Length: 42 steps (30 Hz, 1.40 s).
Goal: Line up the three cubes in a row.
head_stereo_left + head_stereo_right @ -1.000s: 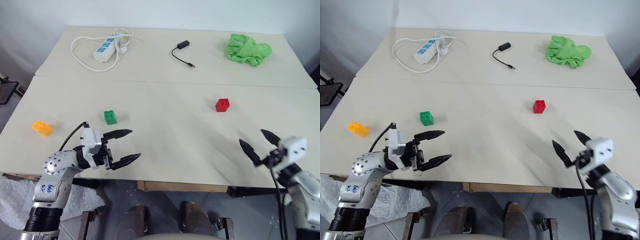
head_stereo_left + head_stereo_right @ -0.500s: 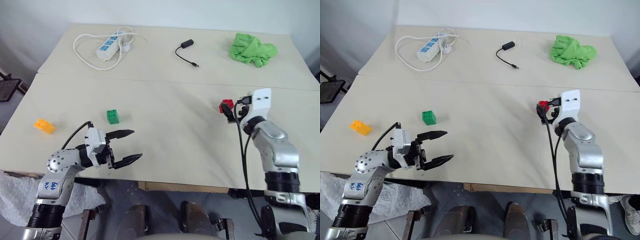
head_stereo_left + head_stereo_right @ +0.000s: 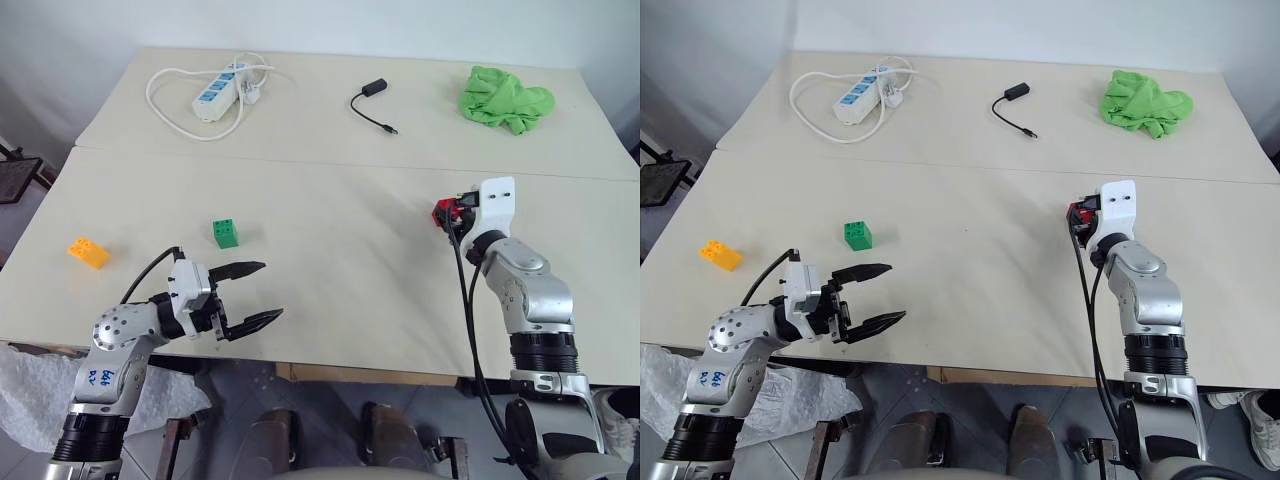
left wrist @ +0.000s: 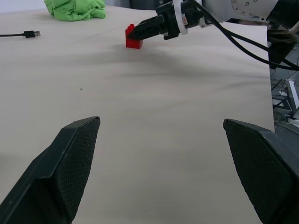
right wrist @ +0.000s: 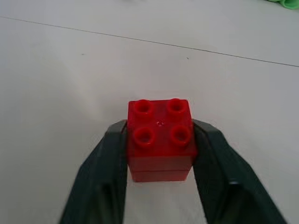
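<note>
- Beige table (image 3: 330, 250), left eye view: red cube (image 3: 443, 210) right of centre, clamped at the tips of the right gripper (image 3: 450, 213); green cube (image 3: 225, 233) left of centre; orange cube (image 3: 87, 252) near the left edge, well apart from the green one. Left gripper (image 3: 255, 292) at lower left, its two fingers spread wide and holding nothing, over the table's near edge. White power strip (image 3: 210, 92) with coiled cord at upper left, black cable (image 3: 370, 102) at upper centre, green cloth (image 3: 503, 98) at upper right.
- Right eye view: same layout; red cube (image 3: 1076, 213) partly hidden behind the white wrist block of the right arm; green cube (image 3: 857, 235) and orange cube (image 3: 719, 255) stand free on the table.
- Left wrist view: two black fingers (image 4: 72, 163) far apart at the bottom corners, bare table between them. Red cube (image 4: 133, 39) at upper centre, with the right gripper (image 4: 135, 33) closed on it from the right of the frame. Green cloth (image 4: 74, 8) at the top edge, cable plug (image 4: 30, 34) at upper left.
- Right wrist view: red cube (image 5: 160, 137) at centre, four studs up, resting on the table; one dark finger (image 5: 105, 172) presses each side face, so the gripper is closed on the cube.
</note>
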Tool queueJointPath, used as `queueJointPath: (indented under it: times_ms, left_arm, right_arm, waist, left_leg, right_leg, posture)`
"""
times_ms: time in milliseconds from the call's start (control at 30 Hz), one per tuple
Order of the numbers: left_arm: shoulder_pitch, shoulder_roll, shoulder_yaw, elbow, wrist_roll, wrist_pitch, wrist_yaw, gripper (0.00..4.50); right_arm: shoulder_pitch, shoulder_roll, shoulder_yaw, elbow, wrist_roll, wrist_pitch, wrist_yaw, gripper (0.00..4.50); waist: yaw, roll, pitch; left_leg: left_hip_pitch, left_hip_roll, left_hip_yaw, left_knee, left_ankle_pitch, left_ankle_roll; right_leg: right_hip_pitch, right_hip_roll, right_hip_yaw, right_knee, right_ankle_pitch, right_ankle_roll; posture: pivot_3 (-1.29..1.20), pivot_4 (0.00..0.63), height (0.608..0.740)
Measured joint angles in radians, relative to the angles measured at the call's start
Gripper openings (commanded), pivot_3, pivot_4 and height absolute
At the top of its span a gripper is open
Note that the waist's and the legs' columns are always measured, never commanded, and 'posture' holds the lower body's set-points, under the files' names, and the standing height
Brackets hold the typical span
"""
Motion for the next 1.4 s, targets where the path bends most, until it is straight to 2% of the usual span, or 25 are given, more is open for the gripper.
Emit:
queueJointPath:
  times_ms: [67,133,267,367,433,500,633,833,1033,1133,1267,1400]
  left_arm:
    - [0.008,0.0,0.002,-0.001,0.004,-0.006,0.008,4.5]
    - [0.023,0.0,0.011,-0.009,0.006,-0.008,0.014,4.5]
    - [0.054,0.0,0.024,-0.035,0.007,-0.016,0.03,4.5]
    - [0.079,0.0,0.03,-0.042,0.009,-0.018,0.035,4.5]
    - [0.09,-0.001,0.031,-0.043,0.011,-0.019,0.04,4.5]
    - [0.093,-0.001,0.032,-0.047,0.012,-0.019,0.042,4.5]
    - [0.095,-0.001,0.033,-0.064,0.011,-0.022,0.049,4.5]
    - [0.098,-0.001,0.063,-0.068,0.011,-0.039,0.057,4.5]
    - [0.109,-0.001,0.075,-0.07,0.003,-0.035,0.065,4.5]
    - [0.136,-0.002,0.115,-0.072,0.002,-0.04,0.086,4.5]
    - [0.23,-0.012,0.215,-0.073,-0.006,-0.062,0.13,4.5]
    - [0.354,-0.064,0.32,-0.075,-0.006,-0.116,0.184,4.5]
  right_arm:
    - [0.0,-0.012,0.003,-0.001,0.012,0.003,0.048,1.48]
    - [-0.003,-0.053,0.028,0.0,0.034,-0.003,0.163,1.48]
    - [-0.034,-0.15,0.12,-0.01,0.114,-0.113,0.57,1.48]
    - [-0.074,-0.205,0.195,0.051,0.145,-0.288,0.92,1.48]
    - [-0.128,-0.236,0.253,0.164,0.104,-0.383,1.065,1.48]
    - [-0.184,-0.24,0.296,0.289,0.053,-0.469,1.146,1.48]
    - [-0.312,-0.191,0.333,0.564,-0.025,-0.64,1.23,1.48]
    - [-0.392,-0.148,0.347,0.799,-0.081,-0.786,1.27,1.48]
    - [-0.408,-0.137,0.347,0.88,-0.105,-0.806,1.271,3.57]
    - [-0.406,-0.142,0.303,0.866,-0.084,-0.834,1.273,4.49]
    - [-0.349,-0.205,0.224,0.745,0.015,-0.824,1.279,4.49]
    - [-0.19,-0.278,0.193,0.521,0.219,-0.761,1.279,4.49]
  waist:
    - [0.0,0.0,0.0]
    - [0.0,0.0,0.0]
    - [-0.003,0.0,0.0]
    - [-0.002,0.0,0.0]
    - [-0.003,0.0,0.0]
    - [-0.002,0.0,0.001]
    - [-0.008,0.0,0.001]
    - [-0.018,0.0,0.001]
    - [-0.024,0.0,0.001]
    - [-0.024,0.0,0.001]
    - [-0.023,0.0,0.001]
    - [-0.018,0.0,0.001]
  left_leg:
    - [0.0,0.0,0.0,0.0,0.0,0.0]
    - [0.0,0.0,0.0,0.0,0.0,0.0]
    - [0.0,0.0,0.001,0.0,0.0,0.001]
    - [0.0,0.0,0.002,0.001,-0.001,0.001]
    - [0.0,0.0,0.002,0.001,-0.001,0.001]
    - [0.0,0.001,0.001,0.002,-0.001,0.001]
    - [0.0,0.001,0.001,0.002,-0.001,0.0]
    - [0.0,0.001,0.0,0.002,-0.001,0.0]
    - [0.0,0.002,-0.001,0.003,-0.001,0.0]
    - [0.0,0.002,-0.001,0.003,-0.002,-0.001]
    - [0.0,0.002,-0.001,0.002,-0.002,-0.001]
    - [0.0,0.002,-0.001,0.002,-0.003,-0.002]
  right_leg:
    - [0.0,0.0,0.0,0.0,0.0,0.0]
    - [0.0,0.0,0.0,-0.001,0.0,0.0]
    - [0.0,0.001,0.0,-0.001,0.0,0.0]
    - [0.001,0.001,0.0,-0.002,0.0,0.0]
    - [0.001,0.001,0.0,-0.001,0.0,0.001]
    - [0.001,0.001,0.0,-0.001,0.0,0.001]
    - [0.001,0.001,0.0,-0.002,0.0,0.001]
    - [0.002,0.0,-0.002,-0.002,0.0,0.001]
    - [0.002,0.0,-0.002,-0.001,0.0,0.001]
    - [0.002,0.0,-0.002,-0.001,0.0,0.001]
    - [0.002,0.0,-0.002,-0.002,0.0,0.0]
    - [0.002,-0.001,-0.004,-0.003,0.0,0.0]
  posture:
    - [0.0,0.15,0.74]
    - [0.0,0.15,0.74]
    - [0.0,0.15,0.74]
    - [0.0,0.15,0.74]
    - [0.0,0.15,0.74]
    - [0.0,0.15,0.74]
    - [0.0,0.15,0.74]
    - [0.0,0.15,0.74]
    - [0.0,0.15,0.74]
    - [0.0,0.15,0.74]
    - [0.0,0.15,0.74]
    - [0.0,0.15,0.74]
